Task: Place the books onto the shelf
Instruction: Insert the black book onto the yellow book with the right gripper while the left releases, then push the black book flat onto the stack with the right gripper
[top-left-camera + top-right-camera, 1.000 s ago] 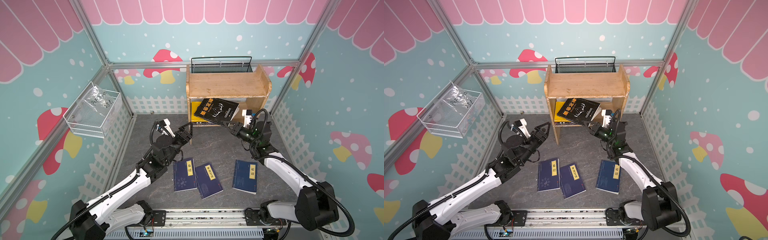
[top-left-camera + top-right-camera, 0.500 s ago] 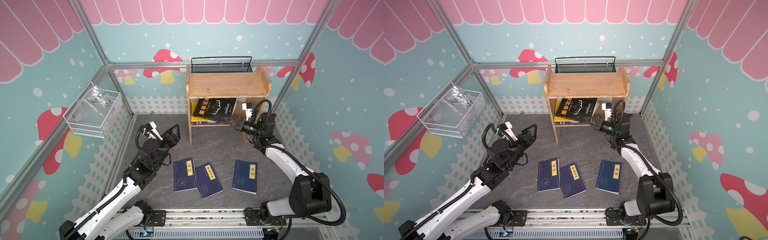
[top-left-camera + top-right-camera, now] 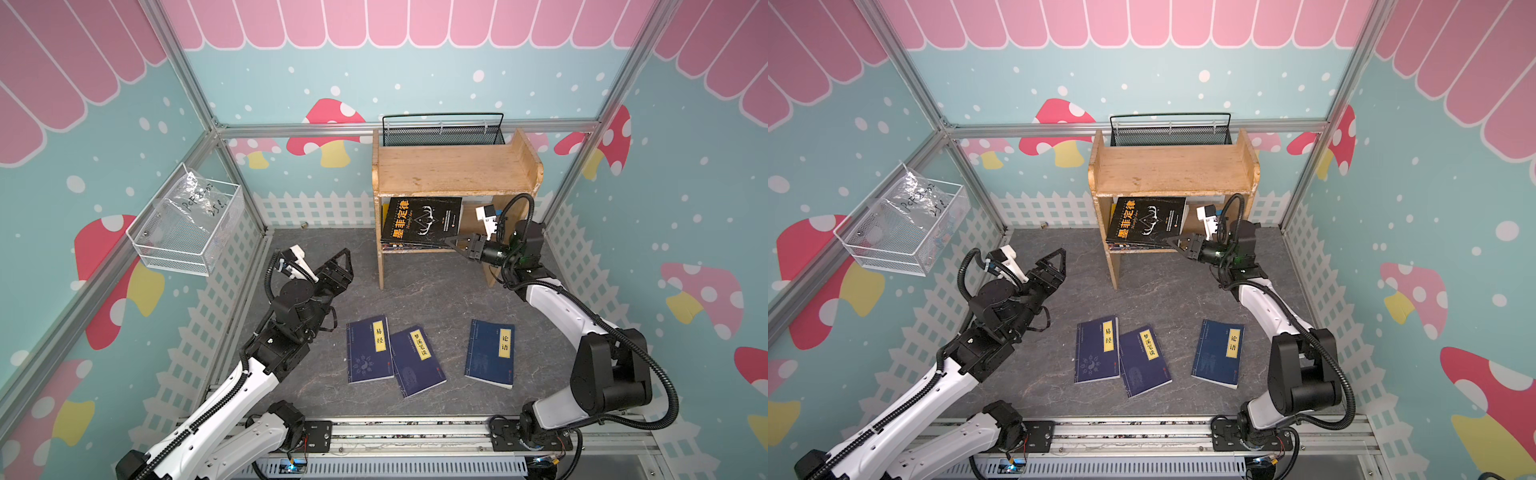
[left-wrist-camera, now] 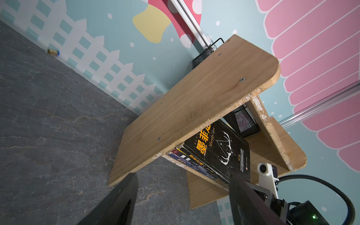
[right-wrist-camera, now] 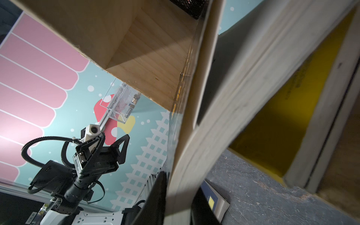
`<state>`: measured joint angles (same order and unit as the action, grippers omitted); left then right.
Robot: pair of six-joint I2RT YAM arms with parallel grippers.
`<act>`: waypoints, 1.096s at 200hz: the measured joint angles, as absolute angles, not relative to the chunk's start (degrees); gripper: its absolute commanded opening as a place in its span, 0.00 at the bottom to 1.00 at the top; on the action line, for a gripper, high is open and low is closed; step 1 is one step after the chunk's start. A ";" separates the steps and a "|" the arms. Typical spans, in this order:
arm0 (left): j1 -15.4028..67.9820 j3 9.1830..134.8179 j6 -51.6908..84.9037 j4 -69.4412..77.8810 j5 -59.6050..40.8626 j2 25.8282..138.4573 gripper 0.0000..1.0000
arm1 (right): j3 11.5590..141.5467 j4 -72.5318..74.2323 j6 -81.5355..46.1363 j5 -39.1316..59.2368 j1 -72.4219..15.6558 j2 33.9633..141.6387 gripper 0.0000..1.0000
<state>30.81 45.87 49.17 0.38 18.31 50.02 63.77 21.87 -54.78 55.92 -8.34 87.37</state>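
Note:
The light-wood shelf (image 3: 453,170) (image 3: 1173,166) (image 4: 194,109) stands at the back wall. On its lower tier a black book (image 3: 424,220) (image 3: 1148,222) (image 4: 220,150) lies on a short stack that includes a yellow book (image 5: 282,120). My right gripper (image 3: 455,242) (image 3: 1177,242) (image 5: 179,187) holds the black book's near right corner, a finger against each face. Three navy books (image 3: 370,351) (image 3: 417,357) (image 3: 490,353) lie flat on the grey floor in front. My left gripper (image 3: 340,266) (image 3: 1054,262) (image 4: 182,175) hangs open and empty, left of the shelf.
A black mesh basket (image 3: 442,131) sits behind the shelf's top board. A white wire basket (image 3: 187,224) with a plastic bag hangs on the left wall. A small brass fitting (image 3: 304,225) (image 4: 52,51) lies by the back fence. The arms' rail (image 3: 415,432) runs along the front.
The right gripper pushed the black book from tilted at the shelf's front to lying deeper on the lower tier's stack. The left arm drew back leftward from the shelf, gripper open.

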 measured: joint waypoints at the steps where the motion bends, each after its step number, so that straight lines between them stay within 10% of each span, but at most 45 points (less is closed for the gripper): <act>1: 30.81 45.87 49.17 0.38 18.31 50.04 0.75 | 63.81 21.85 -54.83 55.83 -8.34 87.39 0.35; 103: 30.52 45.23 49.91 0.69 17.12 52.97 0.75 | 64.69 18.02 -50.68 46.04 -8.40 87.61 0.67; 219: 30.11 44.88 50.83 1.65 15.59 57.63 0.75 | 62.67 10.17 -43.62 25.10 -12.14 82.06 0.71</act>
<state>30.11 44.88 50.83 1.65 15.59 57.63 62.67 10.17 -43.62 25.10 -12.14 82.06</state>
